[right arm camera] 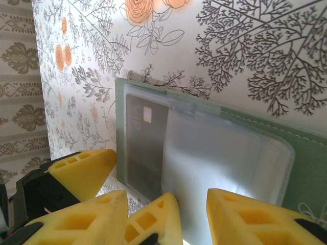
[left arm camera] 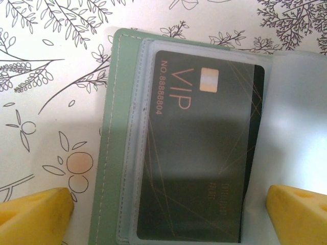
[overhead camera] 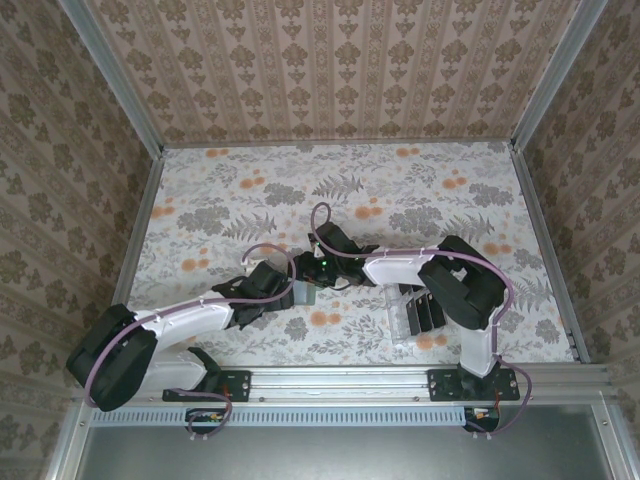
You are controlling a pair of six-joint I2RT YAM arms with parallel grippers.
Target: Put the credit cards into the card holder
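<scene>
The card holder (left arm camera: 110, 153) lies open on the table, its sage-green edge and stitched border showing. A black credit card (left arm camera: 199, 153) marked VIP sits in its left clear pocket, square with the pocket. A pale clear sleeve page (left arm camera: 296, 117) lies over the right half. My left gripper (left arm camera: 168, 217) stands wide open astride the card's near end, holding nothing. In the right wrist view the card holder (right arm camera: 306, 148), the card (right arm camera: 140, 148) and the sleeve (right arm camera: 219, 153) lie just ahead of my right gripper (right arm camera: 166, 224), open and empty. Both grippers meet over the holder (overhead camera: 305, 293).
A clear slotted rack (overhead camera: 408, 318) with dark cards (overhead camera: 432, 310) standing in it is near the right arm. In the right wrist view one of the left gripper's yellow fingertips (right arm camera: 82, 171) sits beside the holder's left edge. Patterned walls enclose the floral table (overhead camera: 400, 190).
</scene>
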